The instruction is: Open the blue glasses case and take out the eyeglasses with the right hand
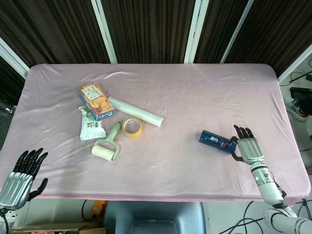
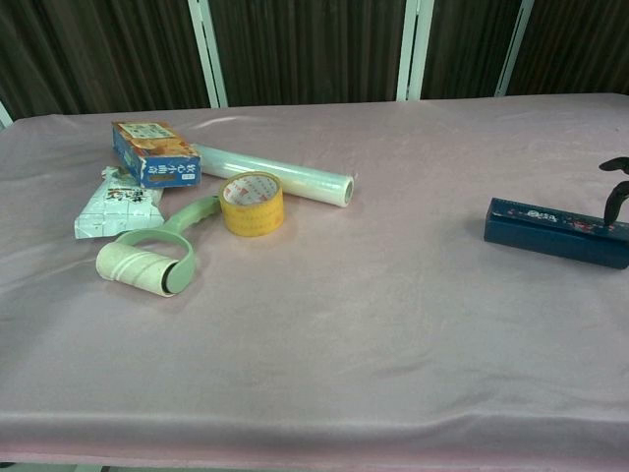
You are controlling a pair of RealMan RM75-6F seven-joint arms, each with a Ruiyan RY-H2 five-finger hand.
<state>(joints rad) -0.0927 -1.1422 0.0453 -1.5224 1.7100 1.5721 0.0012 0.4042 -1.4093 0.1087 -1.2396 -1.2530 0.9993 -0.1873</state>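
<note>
The blue glasses case (image 1: 217, 141) lies closed on the pink tablecloth at the right; the chest view shows the same blue glasses case (image 2: 555, 231) as a long dark box. My right hand (image 1: 246, 147) sits at the case's right end, index finger curled toward the thumb, thumb touching or nearly touching that end. Only its dark fingertips (image 2: 617, 165) show at the chest view's right edge. My left hand (image 1: 19, 176) hangs open above the table's front left corner, holding nothing. The eyeglasses are not visible.
On the left stand an orange-blue box (image 1: 96, 101), a white packet (image 1: 90, 126), a clear film roll (image 1: 135, 111), a yellow tape roll (image 1: 131, 127) and a green lint roller (image 1: 107, 144). The table's front edge (image 1: 156, 196) runs below the left hand.
</note>
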